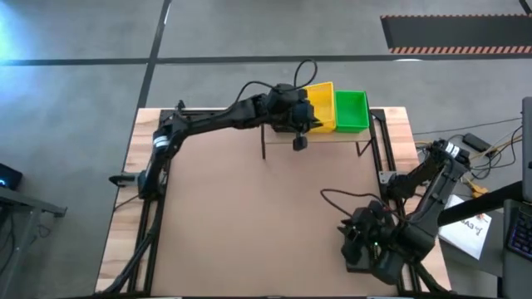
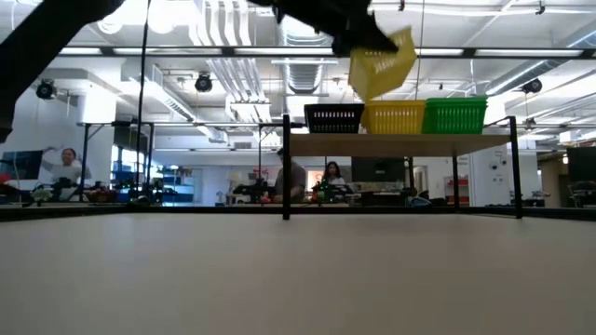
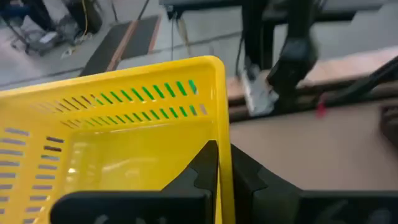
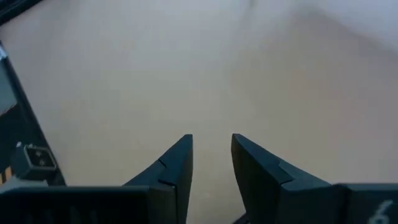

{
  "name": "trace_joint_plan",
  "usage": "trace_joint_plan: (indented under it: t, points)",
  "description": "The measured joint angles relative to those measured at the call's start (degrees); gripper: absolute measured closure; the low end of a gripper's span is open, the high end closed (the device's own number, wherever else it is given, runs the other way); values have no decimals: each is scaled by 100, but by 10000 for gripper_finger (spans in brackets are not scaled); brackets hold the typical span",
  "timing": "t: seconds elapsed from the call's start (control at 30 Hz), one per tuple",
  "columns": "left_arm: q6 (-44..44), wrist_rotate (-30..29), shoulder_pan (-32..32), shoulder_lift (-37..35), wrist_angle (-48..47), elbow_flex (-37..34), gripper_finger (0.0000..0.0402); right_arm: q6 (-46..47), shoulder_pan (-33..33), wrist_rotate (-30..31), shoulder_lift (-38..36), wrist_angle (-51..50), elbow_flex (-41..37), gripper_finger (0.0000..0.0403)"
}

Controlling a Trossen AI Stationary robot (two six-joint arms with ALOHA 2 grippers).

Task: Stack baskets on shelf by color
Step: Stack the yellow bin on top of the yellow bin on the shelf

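My left gripper [image 3: 224,149] is high over the shelf [image 2: 391,140] and is shut on a yellow basket [image 2: 384,63], which it holds tilted in the air. Three baskets stand side by side on the shelf board: black [image 2: 333,118], yellow [image 2: 394,118] and green [image 2: 454,115]. From above, the held yellow basket [image 1: 322,98] sits beside the green one [image 1: 352,110], and my left arm hides the black one. My right gripper [image 4: 211,146] is open above bare tabletop at the near right [image 1: 357,237]. My left gripper pinches one side wall of the yellow basket at its rim, near a corner [image 3: 219,124], with one finger [image 3: 202,165] inside the bin and the other outside. The basket is lifted clear and hangs tilted above the yellow basket on the shelf.
The shelf stands at the table's far edge on thin dark uprights [image 2: 285,167]. The wide brown tabletop [image 1: 249,224] lies bare in front of it. Cables [image 1: 332,195] run near my right arm. People and desks show in the room beyond the table.
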Motion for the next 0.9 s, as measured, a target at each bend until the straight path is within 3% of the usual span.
trace_joint_plan:
  t: [0.37,0.73,0.9]
  points:
    - [529,-32,245,485,108,-33,402,500,-339,-17,0,121,1,334]
    - [531,-49,215,494,231,-20,402,698,-356,-17,0,216,1,335]
    - [515,-99,185,452,783,-7,402,705,-358,-17,0,276,2,335]
